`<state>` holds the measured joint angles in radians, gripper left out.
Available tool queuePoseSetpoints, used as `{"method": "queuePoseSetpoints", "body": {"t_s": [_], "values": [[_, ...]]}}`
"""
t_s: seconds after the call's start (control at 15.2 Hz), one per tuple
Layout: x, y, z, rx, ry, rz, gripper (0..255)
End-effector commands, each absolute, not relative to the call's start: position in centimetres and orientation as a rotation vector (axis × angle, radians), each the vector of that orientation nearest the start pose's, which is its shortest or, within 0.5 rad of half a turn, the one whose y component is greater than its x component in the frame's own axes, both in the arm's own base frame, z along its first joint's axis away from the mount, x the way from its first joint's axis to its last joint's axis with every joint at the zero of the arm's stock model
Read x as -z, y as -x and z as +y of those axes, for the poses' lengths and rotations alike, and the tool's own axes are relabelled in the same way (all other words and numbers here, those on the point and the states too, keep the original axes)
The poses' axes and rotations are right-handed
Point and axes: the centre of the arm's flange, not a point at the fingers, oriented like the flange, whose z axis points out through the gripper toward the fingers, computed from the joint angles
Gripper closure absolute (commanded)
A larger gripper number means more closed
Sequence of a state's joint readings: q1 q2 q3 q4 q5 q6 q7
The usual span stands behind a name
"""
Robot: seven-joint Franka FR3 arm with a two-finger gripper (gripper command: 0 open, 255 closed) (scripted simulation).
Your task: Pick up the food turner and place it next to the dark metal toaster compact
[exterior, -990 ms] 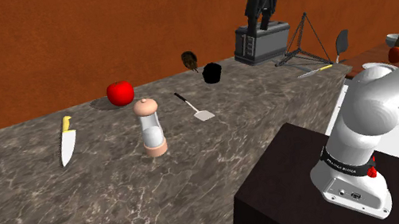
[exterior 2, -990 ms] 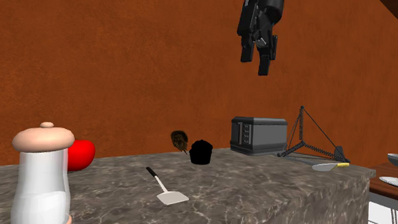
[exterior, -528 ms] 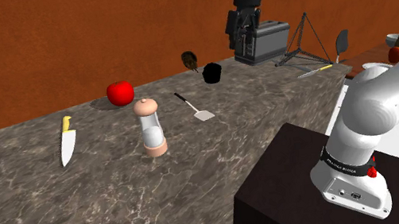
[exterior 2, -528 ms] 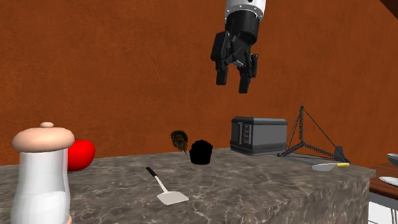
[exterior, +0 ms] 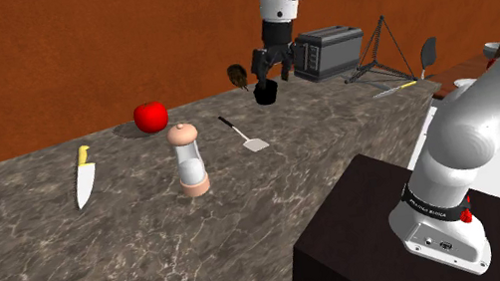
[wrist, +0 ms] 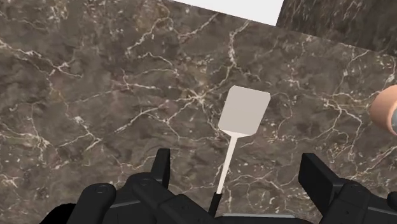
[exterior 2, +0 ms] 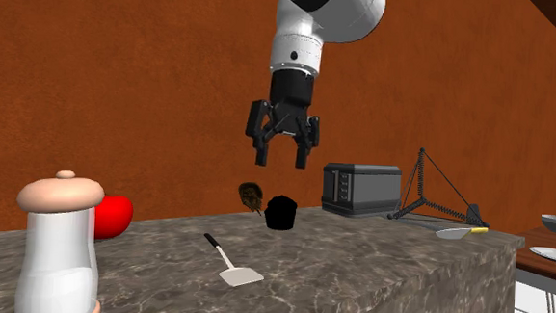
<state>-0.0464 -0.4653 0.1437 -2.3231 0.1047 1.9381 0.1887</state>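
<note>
Brown marbled tabletop [exterior 2: 377,266] carried the turner [exterior 2: 233,265], which lay flat with its black handle pointing toward the wall, well apart from the dark toaster [exterior 2: 361,190]. The hand [exterior 2: 281,153] hung in the air above the turner, fingers spread and gripping nothing, near a black cup [exterior 2: 281,213].

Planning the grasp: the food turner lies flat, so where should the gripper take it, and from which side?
Likely the slim black handle of the food turner, from straight above, open gripper straddling it crosswise: it lies flat on the marble counter, and its blade is wide and thin.
</note>
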Motion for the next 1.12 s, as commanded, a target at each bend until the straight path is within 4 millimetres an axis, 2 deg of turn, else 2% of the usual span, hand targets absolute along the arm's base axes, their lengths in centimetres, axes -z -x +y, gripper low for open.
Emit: {"method": "queuePoseSetpoints", "body": {"t_s": [0.0, 0.86, 1.06], "values": [[-50.3, -43.7, 6.0, 0.113, 3.091, 0.253, 0], [-38.3, -56.1, 7.7, 0.104, 3.107, 0.512, 0], [-36.8, -56.7, 7.7, 0.103, 3.107, 0.522, 0]]}}
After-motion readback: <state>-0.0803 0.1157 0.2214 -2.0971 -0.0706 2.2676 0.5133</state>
